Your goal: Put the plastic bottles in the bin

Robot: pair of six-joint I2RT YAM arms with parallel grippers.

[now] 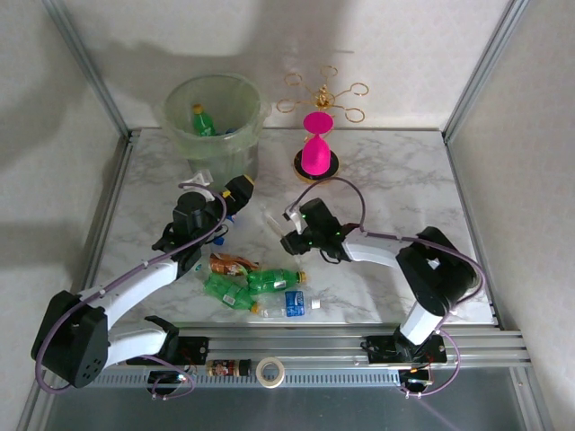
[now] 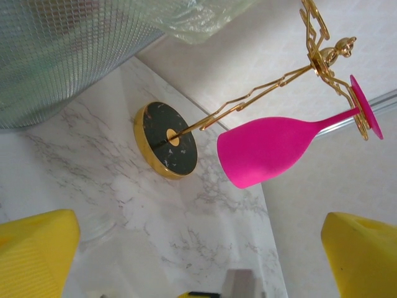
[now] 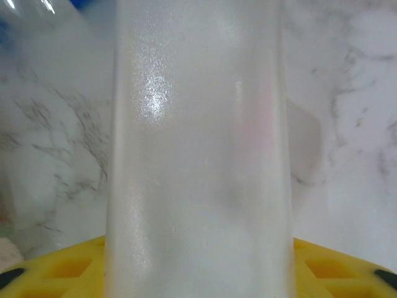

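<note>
The plastic bottles [image 1: 274, 281] mostly lie on their sides in a loose cluster on the desk [image 1: 395, 180] near the arms' bases: two green ones, a brown one with a red label, and a clear one with a blue label. One green bottle [image 1: 203, 121] is already inside the bin [image 1: 235, 148] at the far left, and one clear bottle [image 1: 272, 223] lies mid-desk at the right hand [image 1: 284, 228]. They look empty, so I judge them light, thin-walled and smooth: easy to lift, but likely to dent under a hard squeeze, to slip, and to roll when nudged. The straight body between shoulder and base seems the best place to hold. The right wrist view shows what the overhead one cannot: the clear bottle [image 3: 198, 155] sits squarely between the jaws, its frosted wall running between the yellow fingers. The fingertips lie outside that picture, but the right hand has it pinched. The left hand [image 1: 235, 190] hovers beside the bin's base with its jaws wide apart and nothing between them. Its wrist view confirms this, with the left hand [image 2: 198, 261] looking past the bin's ribbed wall [image 2: 62, 56] at a pink glass [image 2: 267, 149] hanging on a gold stand [image 2: 164, 139].
</note>
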